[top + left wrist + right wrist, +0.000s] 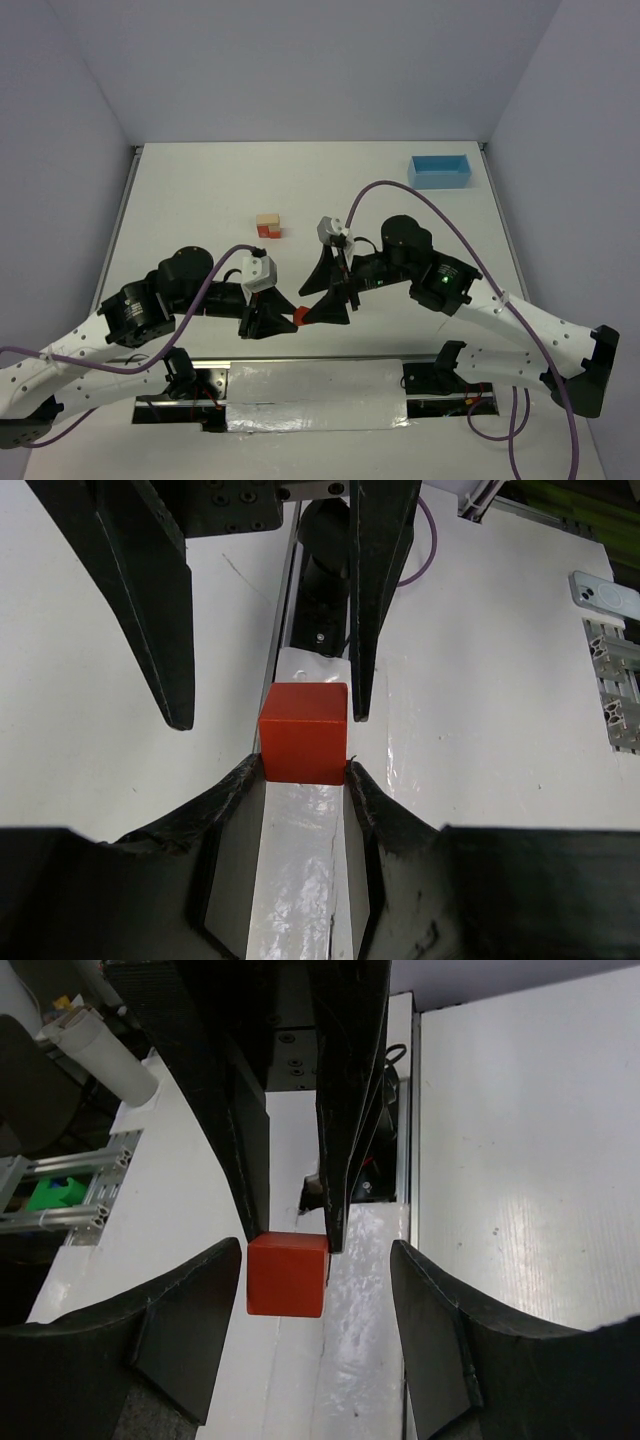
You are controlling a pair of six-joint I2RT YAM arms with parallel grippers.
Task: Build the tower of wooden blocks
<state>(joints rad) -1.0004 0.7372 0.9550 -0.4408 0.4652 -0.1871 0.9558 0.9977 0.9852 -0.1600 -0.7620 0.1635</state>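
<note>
The wood block tower [268, 226] stands barely begun on the bench [200, 190]. On its near side the left tool [303, 768] pinches a red cube [303, 730]; the right tool [315, 1256] straddles it, wide. Seemingly a handover: right closes, then left lets go.

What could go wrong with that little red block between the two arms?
1. The red block is pinched just by the tips of the left fingers, while the right fingers stand open around it without touching. If the left ones let go early, it may drop.
2. Both sets of fingers are crowded together, so they might bump and knock the block loose.
3. The tower is small; a clumsy placement could topple it.
</note>
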